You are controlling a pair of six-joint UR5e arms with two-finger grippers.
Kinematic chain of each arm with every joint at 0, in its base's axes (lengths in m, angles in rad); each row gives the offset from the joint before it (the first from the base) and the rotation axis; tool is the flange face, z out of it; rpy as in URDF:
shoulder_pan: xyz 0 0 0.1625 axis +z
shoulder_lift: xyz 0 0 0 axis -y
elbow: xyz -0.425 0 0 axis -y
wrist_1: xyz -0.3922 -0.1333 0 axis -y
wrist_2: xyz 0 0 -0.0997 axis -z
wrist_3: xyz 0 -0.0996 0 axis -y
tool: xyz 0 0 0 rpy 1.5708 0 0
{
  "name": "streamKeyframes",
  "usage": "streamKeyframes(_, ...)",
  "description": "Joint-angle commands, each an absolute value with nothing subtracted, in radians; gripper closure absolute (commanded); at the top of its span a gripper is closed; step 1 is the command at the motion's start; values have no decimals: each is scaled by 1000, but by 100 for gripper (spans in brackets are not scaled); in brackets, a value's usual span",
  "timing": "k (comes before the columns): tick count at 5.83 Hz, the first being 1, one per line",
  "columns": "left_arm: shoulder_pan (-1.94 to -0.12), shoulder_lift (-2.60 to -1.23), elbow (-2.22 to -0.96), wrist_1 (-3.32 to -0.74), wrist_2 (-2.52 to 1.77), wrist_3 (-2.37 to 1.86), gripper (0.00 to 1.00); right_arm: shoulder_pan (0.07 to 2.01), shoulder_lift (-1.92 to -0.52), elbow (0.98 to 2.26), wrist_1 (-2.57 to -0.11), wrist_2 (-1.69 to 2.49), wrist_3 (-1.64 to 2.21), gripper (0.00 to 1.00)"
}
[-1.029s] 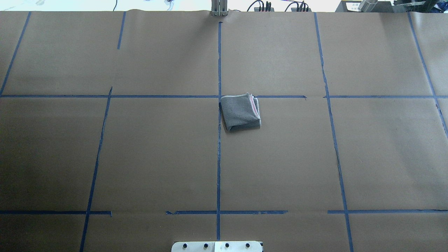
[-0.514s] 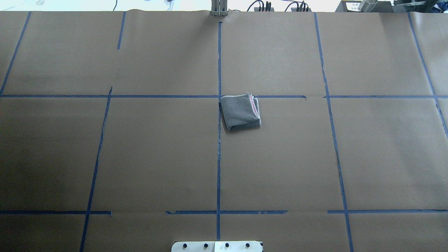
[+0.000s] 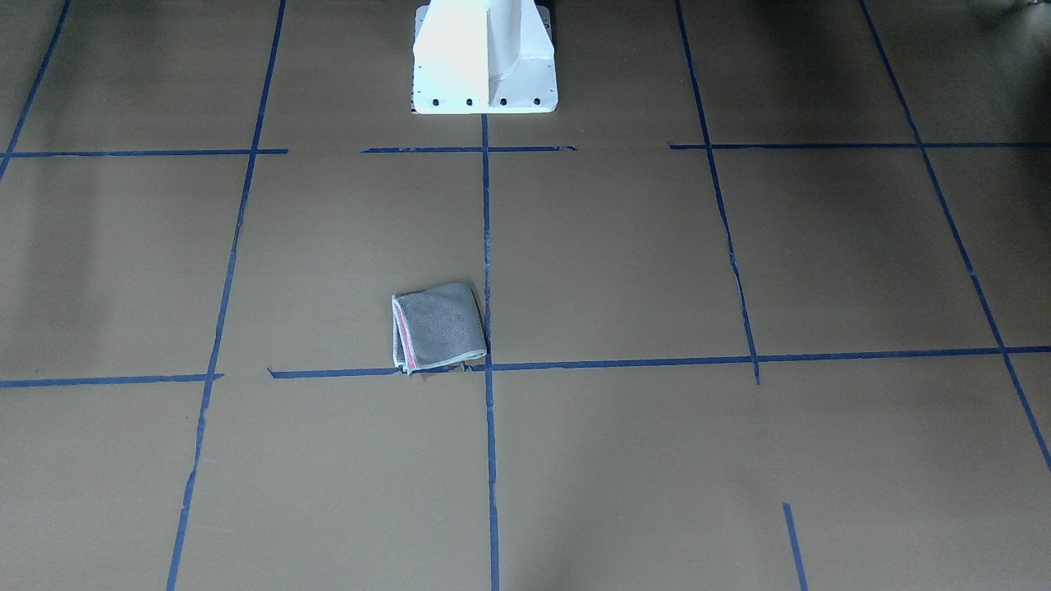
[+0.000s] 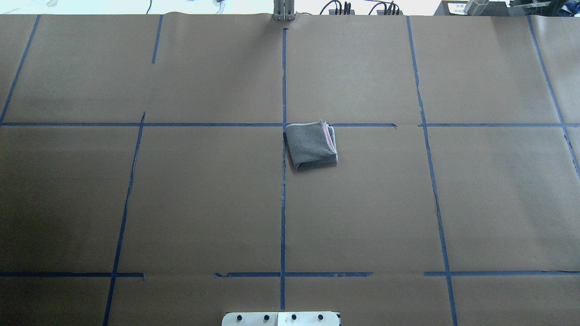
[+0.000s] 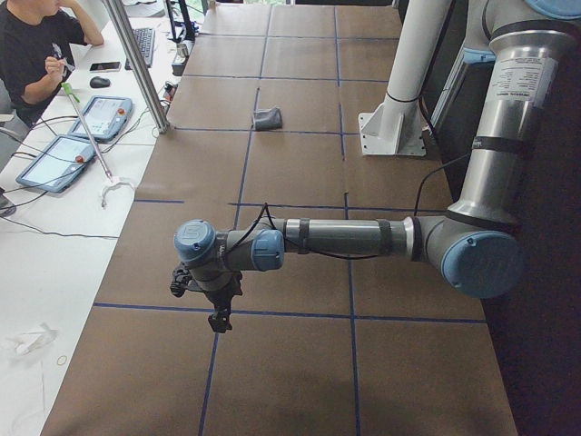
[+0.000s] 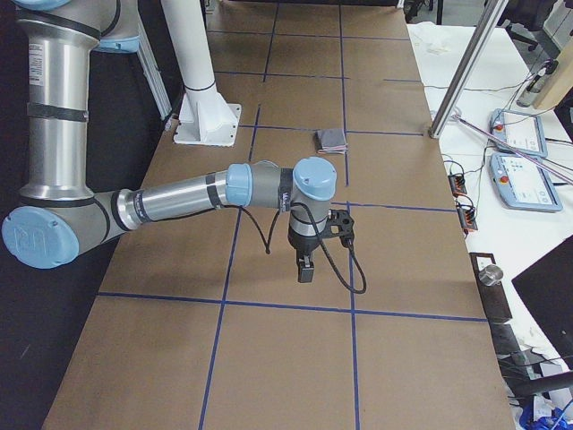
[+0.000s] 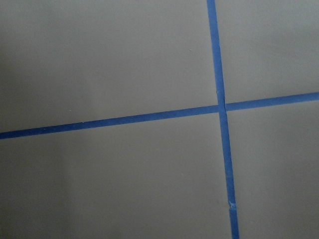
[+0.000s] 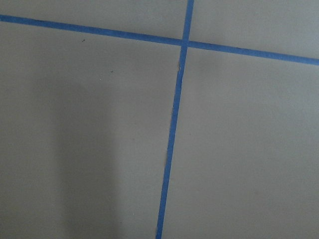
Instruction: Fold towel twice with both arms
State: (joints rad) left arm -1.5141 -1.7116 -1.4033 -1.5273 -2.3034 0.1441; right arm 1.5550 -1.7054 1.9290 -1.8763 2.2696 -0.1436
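Left: left gripper (image 5: 218, 318) hung well above a tape (image 7: 221, 107) crossing on the paper (image 4: 204, 194), well apart from the towel. Cannot tell whether jaws apart or together. Seen only from the table's end, and absent from its own wrist view, with nothing there but paper and tape.

Centre: towel (image 4: 311, 145) flat on the paper, just right of the centre tape line, far edge touching the cross line. Grey face up, pink strip along the right, layered edge. Reads as folded twice already. Probably nothing left to do but keep clear.

Right: right gripper (image 6: 306, 269) likewise well above the paper near a crossing, well apart from the towel. Cannot tell jaws here either, for the same reason.

Risks, as judgement:
- Uneven, slightly splayed layers at the right edge, so possible spring-back of the terry and a top flap easing open.
- Possible drag or unfolding of the stack by any fresh pass of either arm.

Hard to make out:
- Count of layers at that edge.
- Underside of the towel.
- No arm at all in the overhead and front views.
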Motion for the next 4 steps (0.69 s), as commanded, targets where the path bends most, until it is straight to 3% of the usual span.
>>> streamKeyframes(1,-1514,-1704,-1408,-1528,-2332,153,0,1554,-1717,1819,-1805,2269,-127,0)
streamKeyframes(2,-1514,-1704,-1408,-1528,-2330,155,0,1554,-1717,1667,-1590,2270,-86,0)
streamKeyframes(4,-1513,-1709,-1408,-1528,-2330,155,0,1528,-1704,1649,-1514,2266,85,0)
